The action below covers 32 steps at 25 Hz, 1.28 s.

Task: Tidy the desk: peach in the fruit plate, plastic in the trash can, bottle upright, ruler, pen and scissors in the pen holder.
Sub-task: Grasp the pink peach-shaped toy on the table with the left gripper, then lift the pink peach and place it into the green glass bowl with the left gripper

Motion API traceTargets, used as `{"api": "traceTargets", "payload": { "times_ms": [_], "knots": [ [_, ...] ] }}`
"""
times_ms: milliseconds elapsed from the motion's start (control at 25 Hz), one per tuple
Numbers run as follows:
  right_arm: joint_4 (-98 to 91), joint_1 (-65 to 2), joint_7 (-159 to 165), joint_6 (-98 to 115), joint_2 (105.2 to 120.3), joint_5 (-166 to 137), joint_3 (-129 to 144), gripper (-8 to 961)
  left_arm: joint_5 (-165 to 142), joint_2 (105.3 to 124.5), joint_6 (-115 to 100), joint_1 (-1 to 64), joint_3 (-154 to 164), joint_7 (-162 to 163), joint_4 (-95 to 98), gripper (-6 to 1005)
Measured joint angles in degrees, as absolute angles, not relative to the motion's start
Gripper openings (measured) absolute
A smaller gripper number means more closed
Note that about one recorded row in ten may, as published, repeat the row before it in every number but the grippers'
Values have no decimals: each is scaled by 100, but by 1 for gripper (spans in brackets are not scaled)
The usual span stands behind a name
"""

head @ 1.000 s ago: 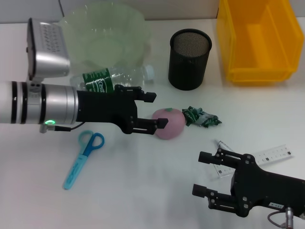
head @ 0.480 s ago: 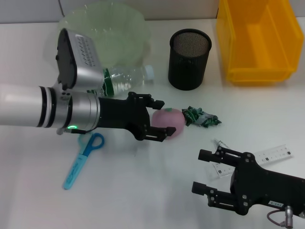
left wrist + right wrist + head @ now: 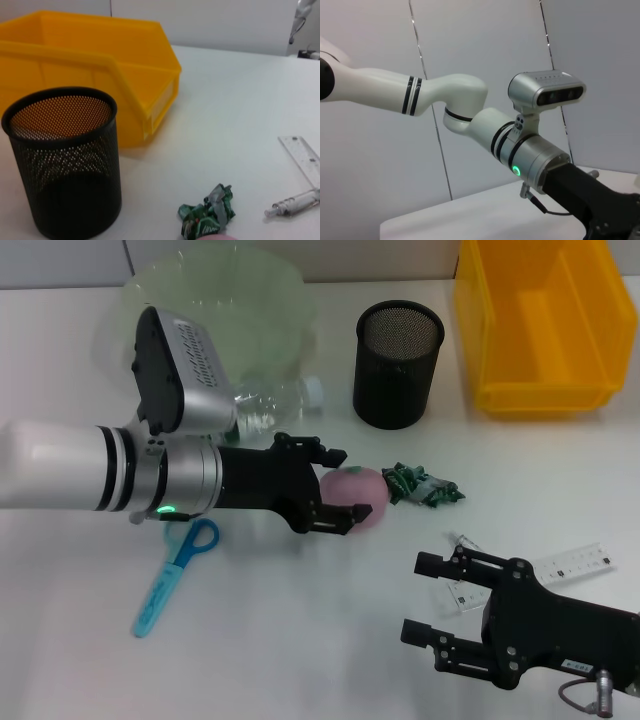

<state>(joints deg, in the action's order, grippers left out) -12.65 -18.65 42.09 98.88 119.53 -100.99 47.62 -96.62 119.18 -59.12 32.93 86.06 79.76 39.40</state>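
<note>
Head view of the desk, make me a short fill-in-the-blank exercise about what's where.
1. The left gripper has its open fingers around the pink ____.
2. The crumpled green plastic wrapper lies beside the peach, on the side toward the ____ arm.
3. The black mesh pen holder stands upright and is ____ inside.

Missing words: peach; right; empty

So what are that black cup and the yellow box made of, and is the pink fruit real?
The black pen holder looks like metal mesh, matte: light shows through its tiny holes. The yellow bin looks like moulded plastic, smooth and slightly glossy, with a thick rim. The peach, between the left gripper's open fingers, looks artificial, perhaps foam or plastic: evenly matte pink. I can't be sure.
</note>
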Motion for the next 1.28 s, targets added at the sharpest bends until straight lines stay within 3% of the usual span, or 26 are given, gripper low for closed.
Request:
{"api": "traceTargets", "payload": {
  "times_ms": [360, 760, 1000, 1200, 1280],
  "knots": [
    [-1266, -1894, 4211, 9887, 11953, -10099, 4706, 703, -9615, 11918, -5723, 3285, 8725, 8014, 3893, 765],
    [-1268, -1947, 4211, 9816, 11944, -10038, 4691, 703, -9606, 11918, -5627, 3278, 8777, 8018, 3872, 573],
    [-1267, -2004, 4236, 9790, 11944, -10034, 4693, 703, -9604, 11905, -5606, 3266, 8682, 8022, 3899, 302],
    [-1265, -2027, 4254, 9739, 11944, -10030, 4693, 703, -9461, 11882, -5648, 3240, 8489, 8032, 3927, 157],
    [-1265, -2032, 4255, 9738, 11944, -10029, 4694, 703, -9350, 11877, -5676, 3233, 8367, 8033, 3942, 142]
  ]
}}
